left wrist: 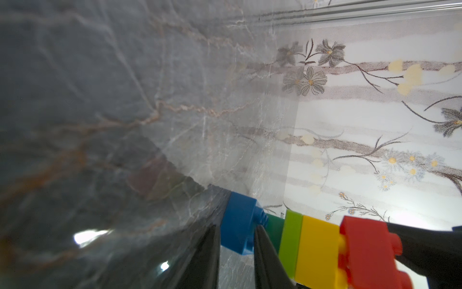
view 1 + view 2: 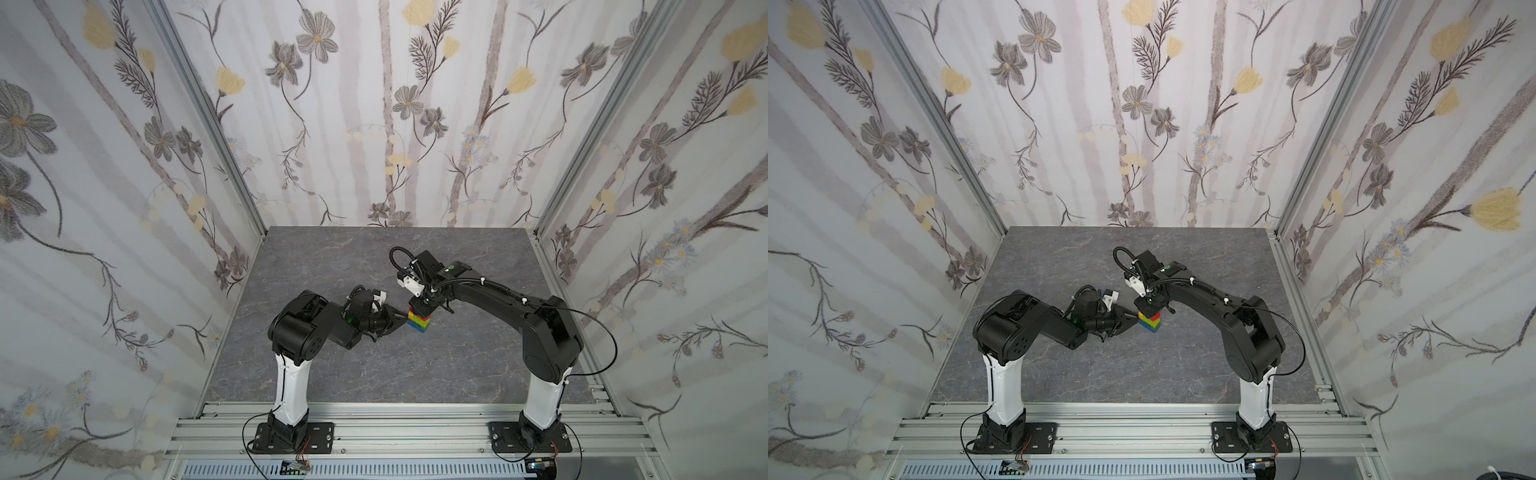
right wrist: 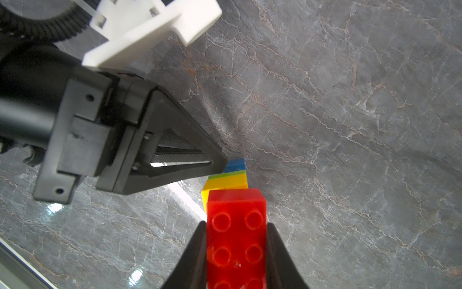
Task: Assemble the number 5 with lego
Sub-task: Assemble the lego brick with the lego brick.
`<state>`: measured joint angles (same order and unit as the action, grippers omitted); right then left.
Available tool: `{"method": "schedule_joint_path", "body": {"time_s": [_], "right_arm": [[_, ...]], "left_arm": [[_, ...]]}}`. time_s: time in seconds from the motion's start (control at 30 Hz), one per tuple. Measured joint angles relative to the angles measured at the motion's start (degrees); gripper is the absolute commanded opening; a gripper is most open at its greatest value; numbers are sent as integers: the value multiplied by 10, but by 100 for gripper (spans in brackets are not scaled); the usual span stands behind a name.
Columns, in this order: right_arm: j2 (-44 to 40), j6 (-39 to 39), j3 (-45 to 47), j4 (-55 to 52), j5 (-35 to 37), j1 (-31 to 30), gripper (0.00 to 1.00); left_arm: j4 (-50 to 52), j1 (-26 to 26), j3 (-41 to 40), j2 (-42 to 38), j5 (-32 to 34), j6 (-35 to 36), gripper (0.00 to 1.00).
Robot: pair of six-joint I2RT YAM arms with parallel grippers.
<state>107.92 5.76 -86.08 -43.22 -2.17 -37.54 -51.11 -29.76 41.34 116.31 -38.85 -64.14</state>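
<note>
Biggest worry here imo is the top joint. In the left wrist view the red brick (image 1: 367, 252) doesn't look fully seated on the yellow brick (image 1: 317, 250): there's a gap with studs showing. So if the right tool (image 3: 236, 225) pulls away, it could drag red off with it. If it presses down off-centre, the whole number 5 (image 2: 419, 320) could tip, since it's a tall skinny stack. The right tool is clamped on the red brick from above. The left tool (image 1: 237, 226) comes in from the side at the bottom, with a finger close on either side of the blue brick (image 1: 237, 215). Can't tell if it's pinching or just loose around it. The stack is upright around the middle of the counter (image 2: 332, 257), between the two tools. Whether blue actually rests on the counter I can't tell.
</note>
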Motion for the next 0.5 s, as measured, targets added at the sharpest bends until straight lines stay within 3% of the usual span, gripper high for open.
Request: {"method": "schedule_joint_path", "body": {"time_s": [0.5], "right_arm": [[4,18,1,0,0,-1,8]], "left_arm": [[1,-1,6,0,0,0,25]]}}
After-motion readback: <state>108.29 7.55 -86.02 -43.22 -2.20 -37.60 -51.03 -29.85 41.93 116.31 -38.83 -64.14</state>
